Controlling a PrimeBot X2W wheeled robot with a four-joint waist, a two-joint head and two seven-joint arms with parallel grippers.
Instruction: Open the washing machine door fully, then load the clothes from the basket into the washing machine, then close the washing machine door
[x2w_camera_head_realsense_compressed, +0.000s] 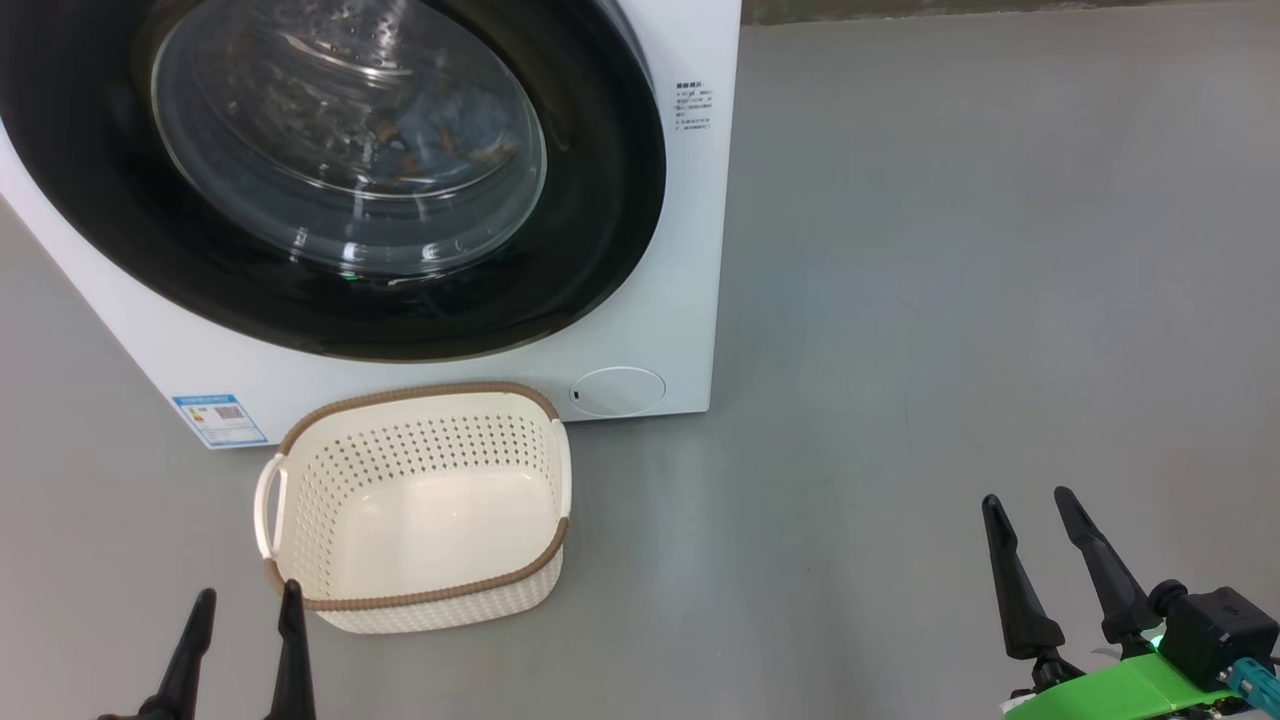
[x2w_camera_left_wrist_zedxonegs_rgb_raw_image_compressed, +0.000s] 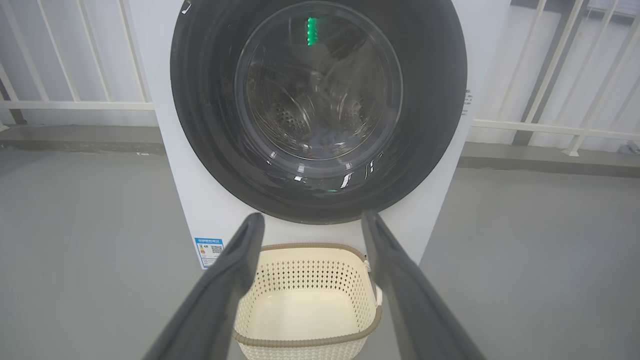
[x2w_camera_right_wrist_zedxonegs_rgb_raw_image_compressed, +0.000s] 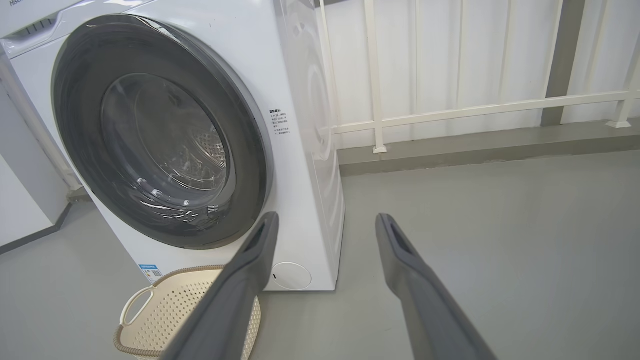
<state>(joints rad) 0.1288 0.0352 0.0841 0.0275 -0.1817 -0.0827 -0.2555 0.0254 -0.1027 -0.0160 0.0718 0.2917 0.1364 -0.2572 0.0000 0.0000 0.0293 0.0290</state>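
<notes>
Judging by how things lie, the task looks all but finished. The washing machine door (x2w_camera_head_realsense_compressed: 350, 170) sits flat against the front of the washing machine (x2w_camera_head_realsense_compressed: 690, 250), ahead of and above both grippers. Through its glass the clothes (x2w_camera_head_realsense_compressed: 445, 140) show as a blue heap with orange patches low in the drum. The basket (x2w_camera_head_realsense_compressed: 430, 598) stands on the floor just ahead of the left gripper (x2w_camera_head_realsense_compressed: 248, 592), close under the door, and it holds no garment, so nothing remains to load.

The left gripper has its two dark fingers spread with nothing between them, and the wrist view looks past them straight into the bare basket. The right gripper (x2w_camera_head_realsense_compressed: 1026, 497) is likewise spread and empty, with the basket well off to its left and the machine's right corner ahead and to the left of it.

Opening, loading and shutting all appear done. The one doubt is the latch: the glossy black rim hides the seam, so the door may be only pushed to rather than caught, and a firm press on the rim would settle it
</notes>
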